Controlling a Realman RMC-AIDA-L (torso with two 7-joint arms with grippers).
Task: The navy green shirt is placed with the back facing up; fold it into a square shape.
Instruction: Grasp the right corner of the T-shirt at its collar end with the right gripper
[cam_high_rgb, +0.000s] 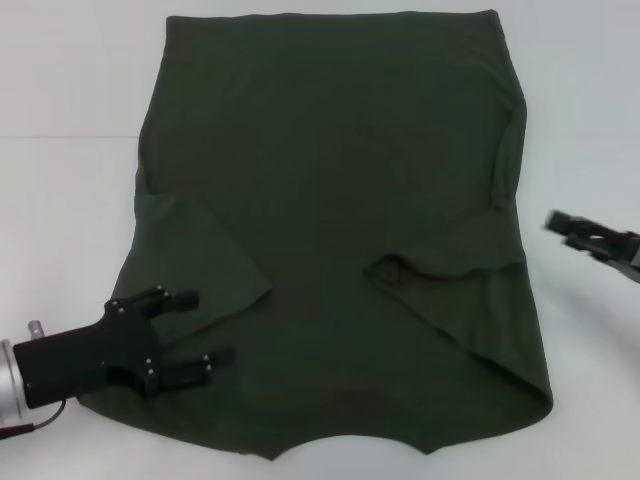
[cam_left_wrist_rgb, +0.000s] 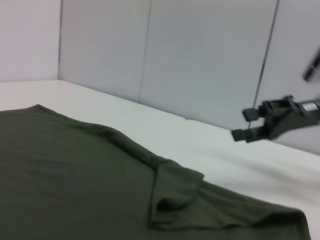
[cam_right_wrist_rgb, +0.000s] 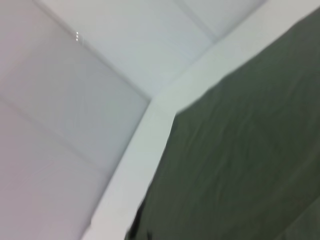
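The navy green shirt (cam_high_rgb: 330, 200) lies flat on the white table (cam_high_rgb: 60, 200), with both short sleeves folded inward over the body. My left gripper (cam_high_rgb: 212, 326) is open and empty, its fingers over the shirt's near-left edge beside the folded left sleeve (cam_high_rgb: 190, 260). My right gripper (cam_high_rgb: 565, 230) is off the shirt's right edge, above the table. It also shows in the left wrist view (cam_left_wrist_rgb: 240, 125), with its fingers apart and empty. The shirt also shows in the left wrist view (cam_left_wrist_rgb: 75, 175) and the right wrist view (cam_right_wrist_rgb: 250, 150).
White table surface surrounds the shirt on the left, right and far sides. Grey wall panels (cam_left_wrist_rgb: 200, 55) stand behind the table. The shirt's near edge stops just short of the bottom of the head view.
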